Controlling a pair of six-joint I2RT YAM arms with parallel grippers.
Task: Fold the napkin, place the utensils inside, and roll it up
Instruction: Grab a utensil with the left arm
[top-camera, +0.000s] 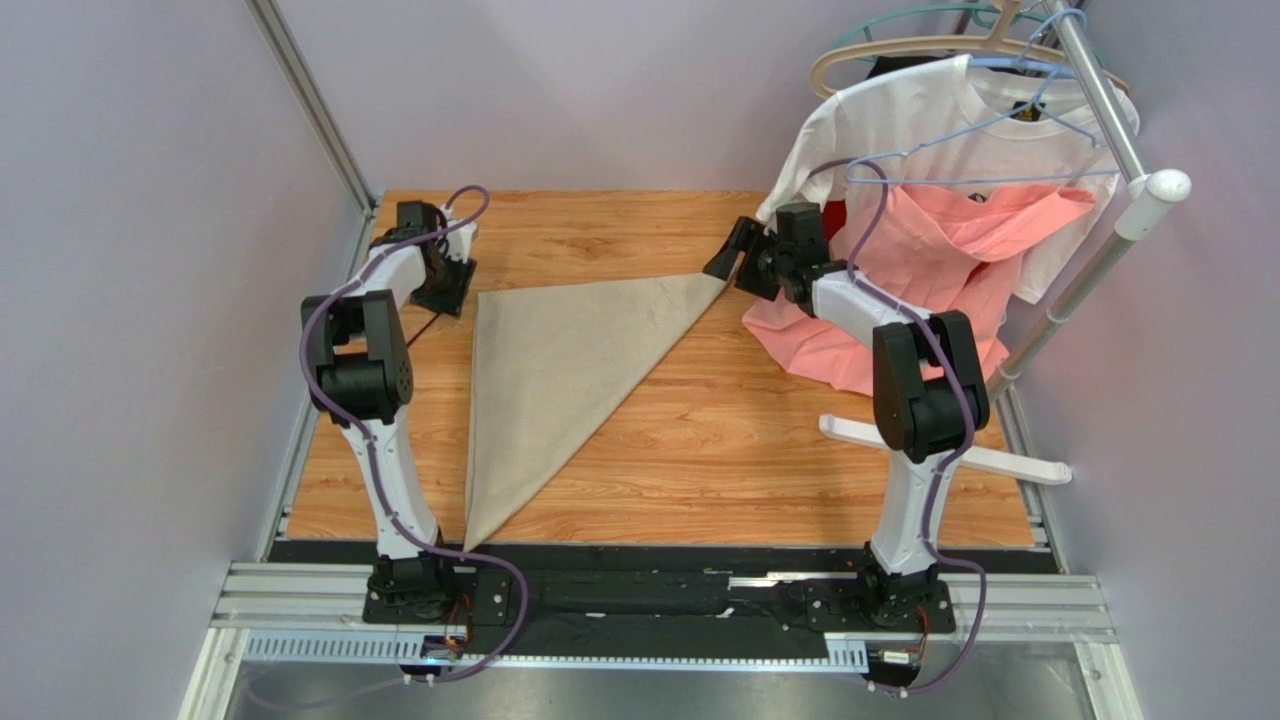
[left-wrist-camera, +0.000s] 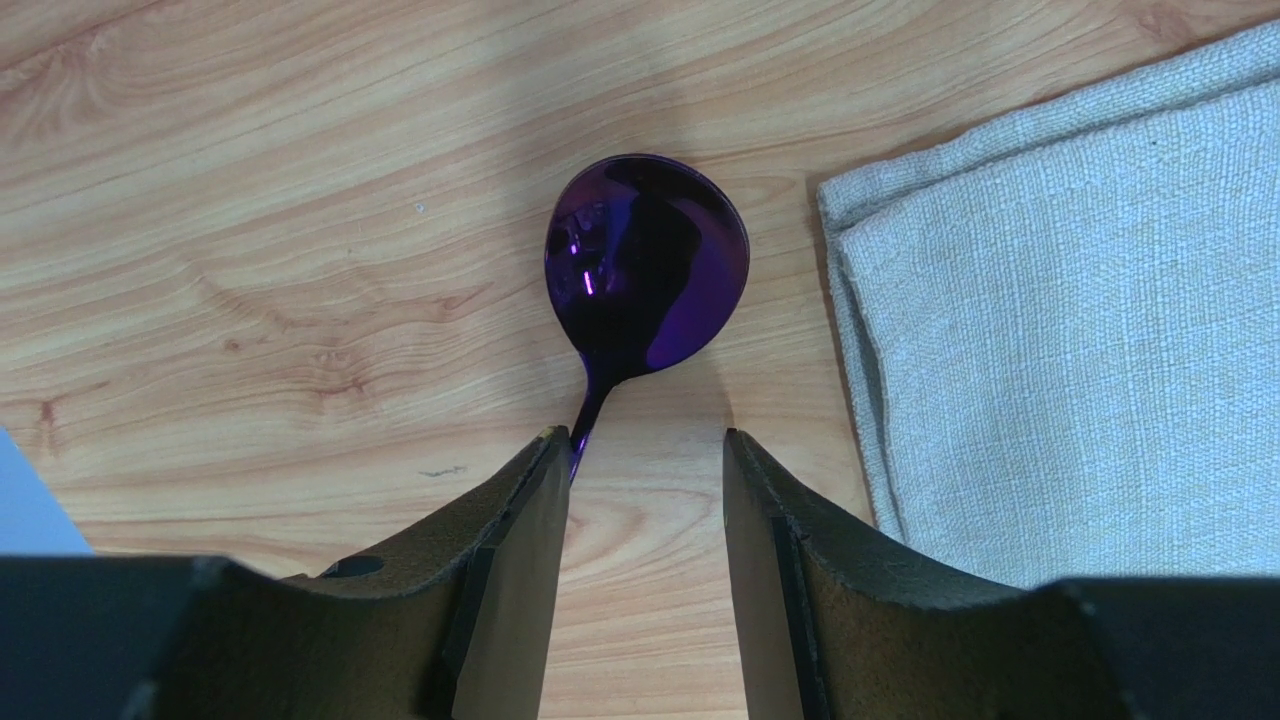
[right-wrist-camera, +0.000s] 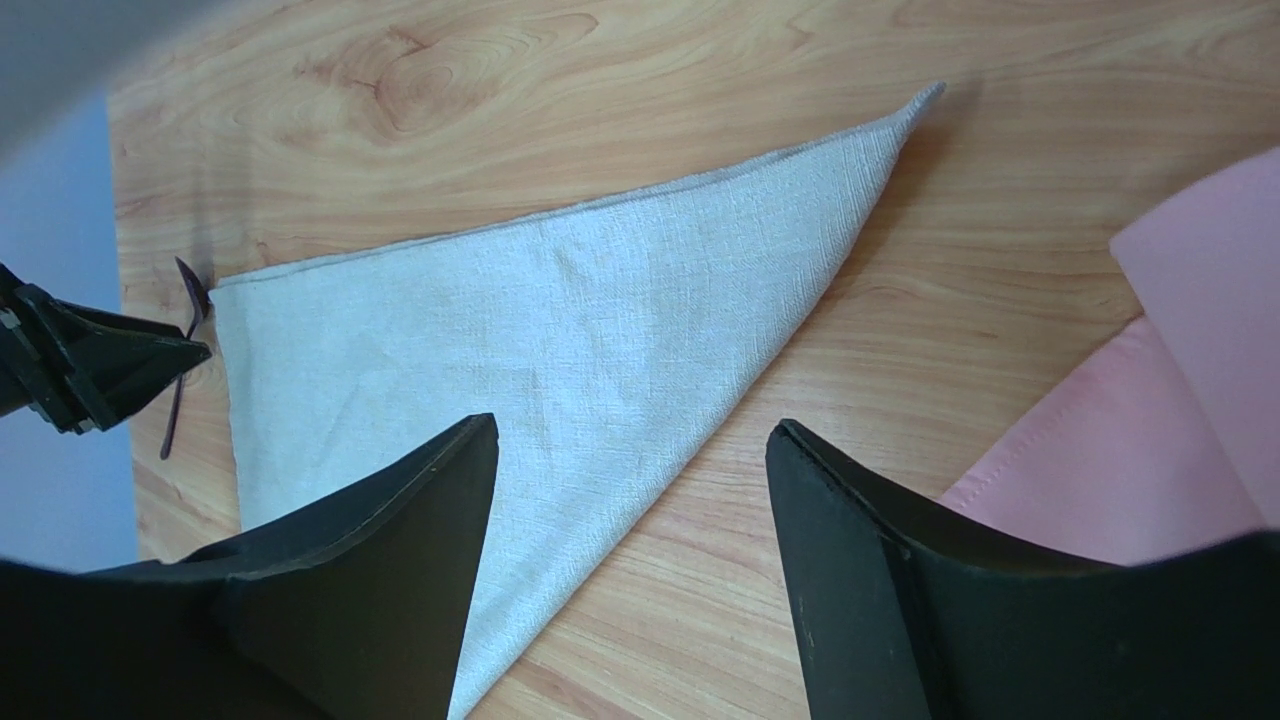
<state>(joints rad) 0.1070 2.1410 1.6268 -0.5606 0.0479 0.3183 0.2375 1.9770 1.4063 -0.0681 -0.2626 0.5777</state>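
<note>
Beige napkin (top-camera: 549, 375) lies folded triangular, purple spoon (left-wrist-camera: 646, 270) just beside its corner.

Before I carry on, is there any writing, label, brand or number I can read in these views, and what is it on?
No text can be read in any view.
On the white T-shirt: a small dark mark at the collar, too small to read.
On the pink garment: a small dark mark near the neck, too small to read.
On the napkin, the spoon and the table: no writing shows.
</note>
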